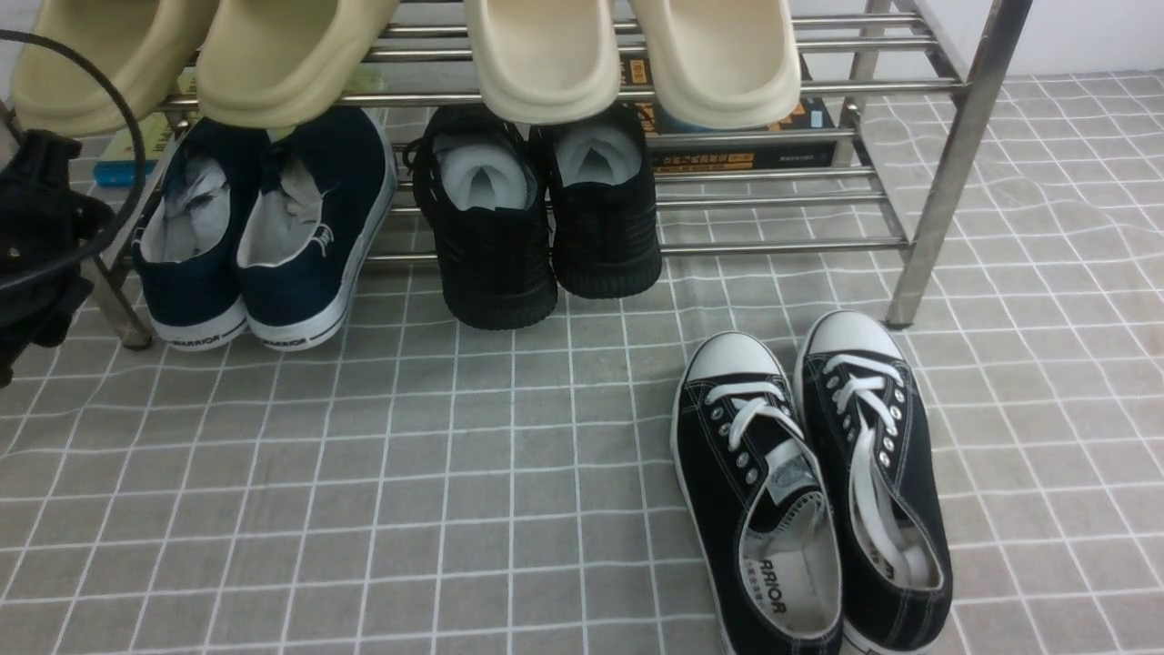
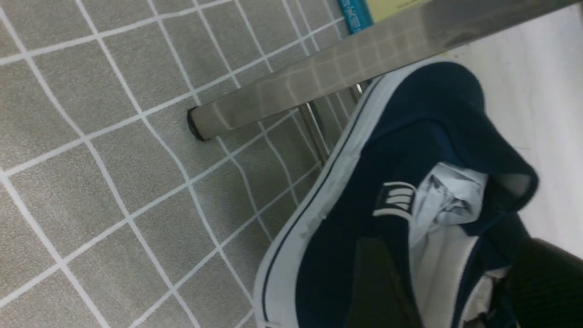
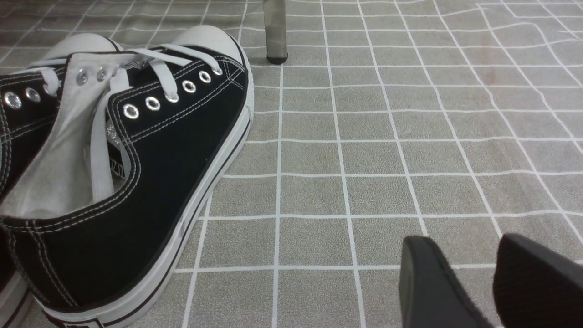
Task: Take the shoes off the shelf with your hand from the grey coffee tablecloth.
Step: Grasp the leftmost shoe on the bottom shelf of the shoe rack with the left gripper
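The navy-blue shoes (image 1: 264, 227) sit side by side at the left end of the shelf's (image 1: 955, 155) lower tier, heels toward me, with paper stuffing inside. My left gripper (image 1: 36, 236), black with a looping cable, hangs at the far left, just beside them. In the left wrist view one navy shoe (image 2: 410, 136) fills the lower right of the frame, and the gripper (image 2: 460, 282) is open with its dark fingers (image 2: 378, 282) apart to the left of the heel. They do not touch it. My right gripper (image 3: 473, 273) is open and empty above the grey coffee tablecloth (image 1: 455, 473).
All-black knit sneakers (image 1: 536, 218) sit next to the navy pair. Black lace-up sneakers (image 1: 809, 482) lie on the cloth at front right, close to the right gripper (image 3: 136, 173). Cream slippers (image 1: 546, 55) rest on the top tier. A shelf leg (image 2: 319, 86) stands beside the navy shoe.
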Action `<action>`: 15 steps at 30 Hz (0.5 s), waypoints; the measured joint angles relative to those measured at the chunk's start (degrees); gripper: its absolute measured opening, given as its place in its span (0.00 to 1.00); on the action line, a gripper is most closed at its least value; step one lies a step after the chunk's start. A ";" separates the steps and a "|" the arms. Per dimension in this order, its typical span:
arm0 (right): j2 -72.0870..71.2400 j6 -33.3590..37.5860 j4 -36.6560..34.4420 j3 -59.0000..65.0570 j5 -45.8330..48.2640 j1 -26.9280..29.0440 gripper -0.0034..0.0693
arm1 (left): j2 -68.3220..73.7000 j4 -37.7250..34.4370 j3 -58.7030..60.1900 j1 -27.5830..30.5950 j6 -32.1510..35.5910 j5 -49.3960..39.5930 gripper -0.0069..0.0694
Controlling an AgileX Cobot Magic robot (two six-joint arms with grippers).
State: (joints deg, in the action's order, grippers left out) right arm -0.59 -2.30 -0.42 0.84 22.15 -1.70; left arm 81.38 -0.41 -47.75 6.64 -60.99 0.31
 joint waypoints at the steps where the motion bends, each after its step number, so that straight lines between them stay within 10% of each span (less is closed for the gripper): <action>1: 0.00 0.00 0.00 0.00 0.00 0.00 0.38 | 0.78 -0.45 -0.08 0.00 -0.12 0.54 0.64; 15: 0.00 0.00 0.00 0.00 0.00 0.00 0.38 | 7.58 -1.53 -0.25 -0.06 -1.41 6.23 0.64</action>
State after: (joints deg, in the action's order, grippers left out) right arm -0.59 -2.30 -0.42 0.84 22.15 -1.70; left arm 88.96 -1.94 -48.00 6.58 -62.40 6.54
